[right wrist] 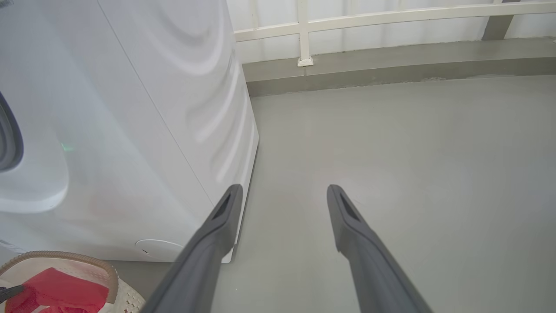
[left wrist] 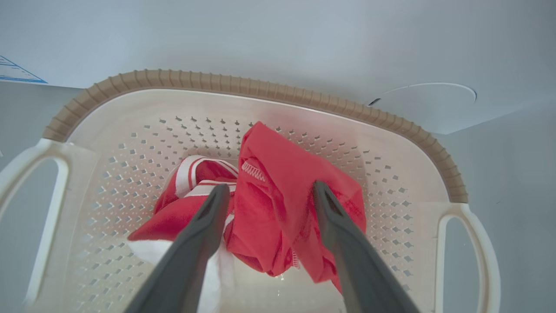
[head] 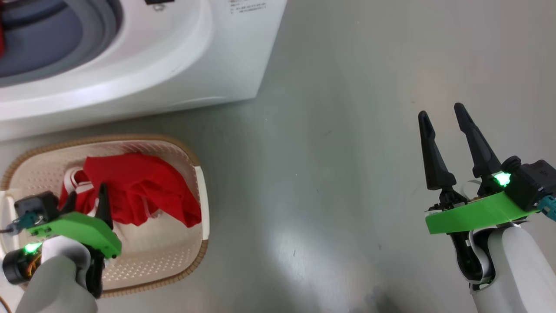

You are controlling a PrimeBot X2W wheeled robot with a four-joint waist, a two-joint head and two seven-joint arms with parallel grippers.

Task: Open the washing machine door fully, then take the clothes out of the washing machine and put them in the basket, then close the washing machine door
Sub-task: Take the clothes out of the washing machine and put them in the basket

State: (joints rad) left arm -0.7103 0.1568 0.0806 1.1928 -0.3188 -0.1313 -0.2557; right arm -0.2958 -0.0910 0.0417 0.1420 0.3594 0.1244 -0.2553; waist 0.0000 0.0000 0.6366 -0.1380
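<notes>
Plainly, the left tool (head: 87, 195) hangs released over the basket (head: 184, 145), its fingers spread, with the clothes (head: 139, 187) heaped loose beneath them on the basket's bottom. Its wrist view adds a white striped band and a stitched hem in the red fabric. The right tool (head: 441, 111) is released too, grasping nothing, over the floor (head: 339, 174) well apart from the basket; its wrist view gives the washing machine (right wrist: 130, 130) side panel and a pale railing (right wrist: 304, 26) behind
</notes>
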